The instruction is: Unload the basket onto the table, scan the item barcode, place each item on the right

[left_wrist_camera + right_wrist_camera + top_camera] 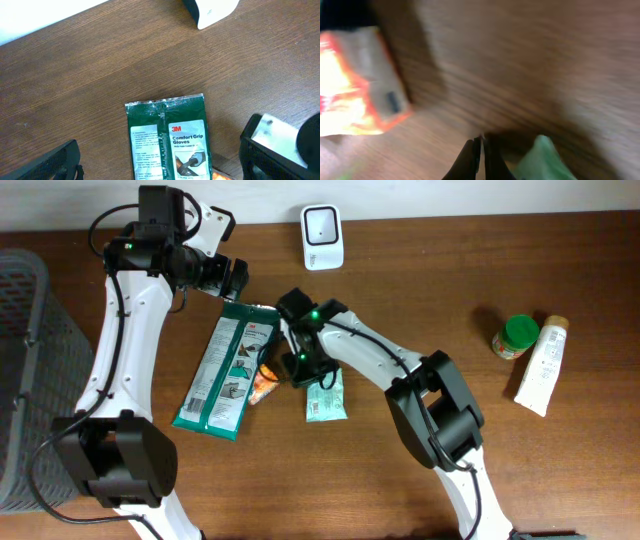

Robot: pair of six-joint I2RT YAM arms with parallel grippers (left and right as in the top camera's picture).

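Beside orange packet (355, 85) and green pouch (540, 161), right gripper (481, 142) sits pressed together (left gripper (238, 278) spread).

Gloves pack (225, 373) left of snack packet (263, 385), pouch (328, 402) right; scanner (322, 236) behind.

A mock shop checkout: wooden tabletop (520, 470) with a white barcode scanner (322, 237), grey mesh basket (20, 330) and retail gloves pack (225, 375).

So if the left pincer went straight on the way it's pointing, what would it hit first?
Probably the green gloves pack, near its top end: it lies squarely ahead of the open left pincer. Depth is unclear, so bare table just beyond is possible.
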